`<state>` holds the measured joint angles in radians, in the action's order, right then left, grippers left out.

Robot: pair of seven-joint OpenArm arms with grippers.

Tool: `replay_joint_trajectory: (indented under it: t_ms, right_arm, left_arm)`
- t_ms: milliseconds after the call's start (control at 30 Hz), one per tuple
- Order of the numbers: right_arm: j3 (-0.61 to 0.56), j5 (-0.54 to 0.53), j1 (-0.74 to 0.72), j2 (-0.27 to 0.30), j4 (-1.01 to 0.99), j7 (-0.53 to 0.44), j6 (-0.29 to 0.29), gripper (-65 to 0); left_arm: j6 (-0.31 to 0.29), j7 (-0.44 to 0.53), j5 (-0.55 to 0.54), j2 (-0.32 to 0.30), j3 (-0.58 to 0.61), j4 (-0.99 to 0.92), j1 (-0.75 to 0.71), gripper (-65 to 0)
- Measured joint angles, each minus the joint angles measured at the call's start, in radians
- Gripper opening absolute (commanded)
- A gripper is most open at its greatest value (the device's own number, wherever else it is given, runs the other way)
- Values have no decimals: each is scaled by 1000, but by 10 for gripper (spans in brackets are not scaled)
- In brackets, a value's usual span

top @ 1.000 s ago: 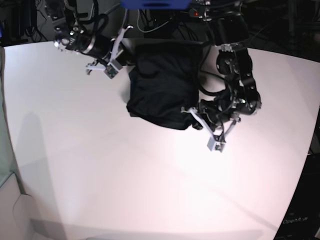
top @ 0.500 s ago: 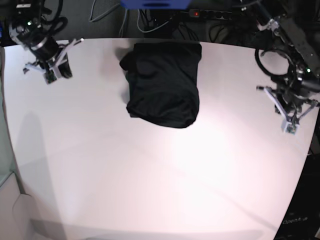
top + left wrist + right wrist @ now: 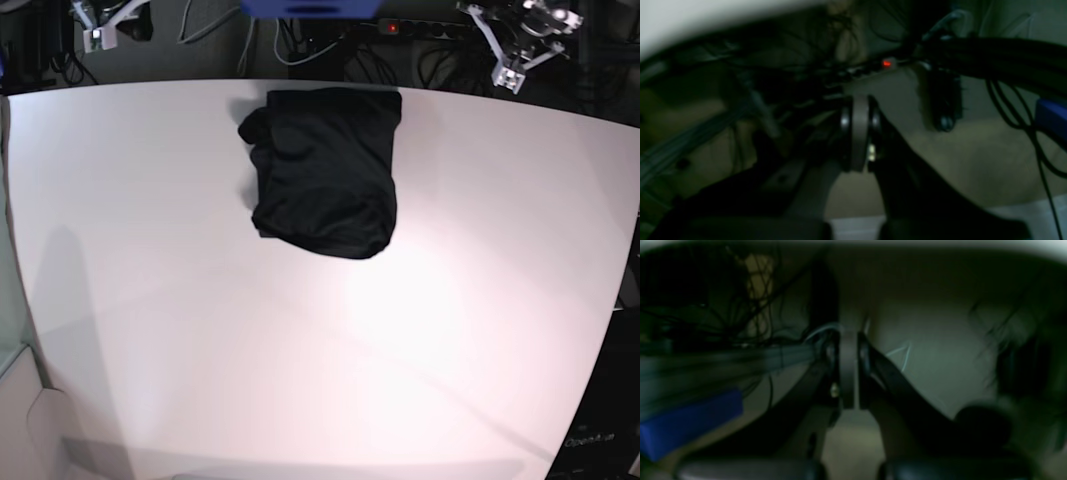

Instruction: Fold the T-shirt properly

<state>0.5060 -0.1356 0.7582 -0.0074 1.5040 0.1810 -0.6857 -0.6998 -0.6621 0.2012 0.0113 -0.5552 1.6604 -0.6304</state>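
Both arms withdrawn since earlier frame, off worktop (image 3: 150, 330) to far corners. Left gripper (image 3: 520, 35) and right gripper (image 3: 100, 20) seen closed, empty. T-shirt (image 3: 325, 170) left near far edge as compact folded bundle, slightly lumpy; task judged essentially done.

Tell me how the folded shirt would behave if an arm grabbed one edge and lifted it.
The shirt is soft dark cloth, its edges rounded and bulging, so it would probably droop and sag from the held edge. The folded layers lie loose, one lump poking out at the far left corner, so they would likely fall open. On the smooth white table a push should slide it, though it may bunch.
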Motion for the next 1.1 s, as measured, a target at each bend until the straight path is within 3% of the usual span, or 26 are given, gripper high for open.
replay_joint_trajectory:
  t_ms: [200,333,400,500,533,633,700,800,933,1100]
  right_arm:
    - [6,194,-195,17,-540,-261,3,-650]
    - [63,364,-365,50,-961,-410,18,-650]
    - [65,440,-455,92,-1204,-526,168,-650]
    - [61,563,-591,163,-1503,-641,385,-650]
    - [60,607,-621,171,-1521,-615,447,-650]
    - [59,687,-695,181,-1502,-610,618,-650]
    - [65,701,-726,174,-1489,-551,690,-650]
    - [67,705,-694,108,-1453,-443,691,-633]
    - [69,705,-673,51,-1453,-405,690,-616]
    - [69,685,-726,72,-1441,-430,710,-617]
  left_arm:
    - [2,405,208,53,-93,-600,136,-650]
    - [11,563,370,-7,-211,-1017,314,-650]
    - [53,668,445,-54,-238,-1240,406,-650]
    - [286,834,526,-113,-243,-1514,508,-650]
    - [348,874,535,-137,-241,-1598,531,-650]
    - [541,835,594,-157,-241,-1667,568,-650]
    - [665,846,618,-157,-241,-1667,593,-650]
    - [835,838,606,-127,-244,-1658,641,-650]
    - [903,734,554,-67,-248,-1662,670,-650]
    - [940,698,519,-48,-248,-1664,656,-650]
